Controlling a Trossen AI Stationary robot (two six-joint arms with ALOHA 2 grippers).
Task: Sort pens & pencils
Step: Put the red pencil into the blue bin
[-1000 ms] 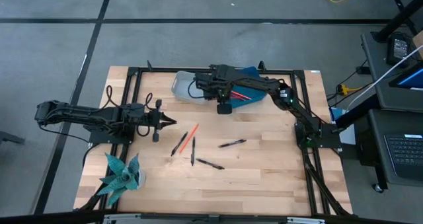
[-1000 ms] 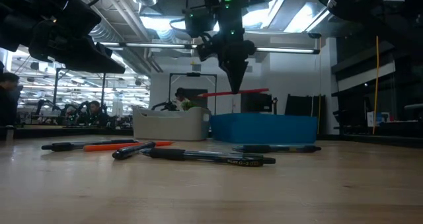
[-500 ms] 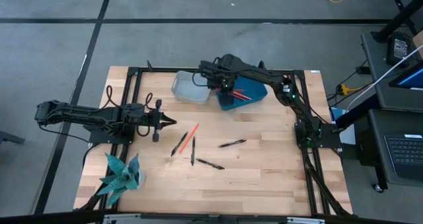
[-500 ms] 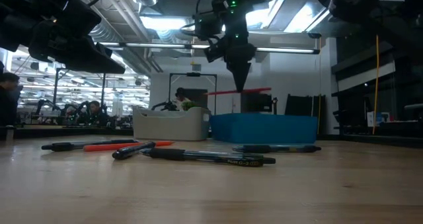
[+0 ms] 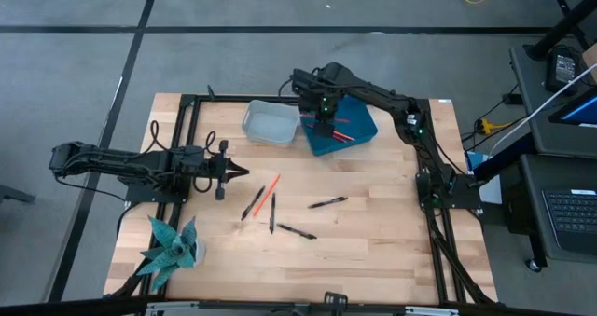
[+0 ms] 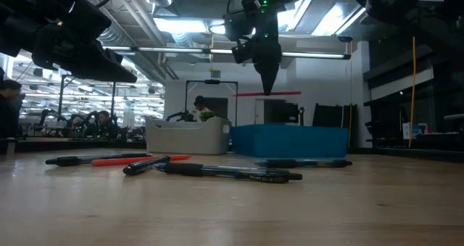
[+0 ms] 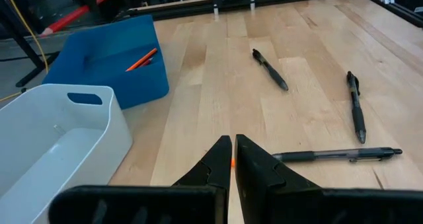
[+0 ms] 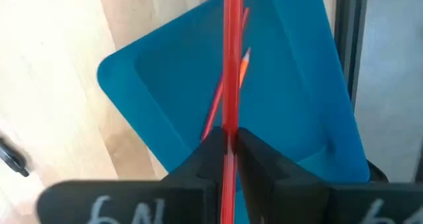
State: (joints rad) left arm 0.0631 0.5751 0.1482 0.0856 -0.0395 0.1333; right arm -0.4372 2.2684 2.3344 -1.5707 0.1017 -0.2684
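The right gripper [image 6: 267, 90] has swung over the blue bin [image 5: 340, 127], jaws pinching a light, stiff pencil [image 8: 232, 65] mid-shaft.

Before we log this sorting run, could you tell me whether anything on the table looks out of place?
Nothing looks damaged or spilled. One orange pencil lies among the four black pens on the table, not yet sorted. The right gripper holds a red pencil level over the blue bin.

- Tabletop [image 5: 373, 232]: pale wood planks, smooth, matt.
- Blue bin [image 5: 359, 128]: smooth plastic.
- White bin [image 5: 270, 125]: smooth plastic, slight sheen.
- Pens [image 6: 225, 172]: glossy black plastic.
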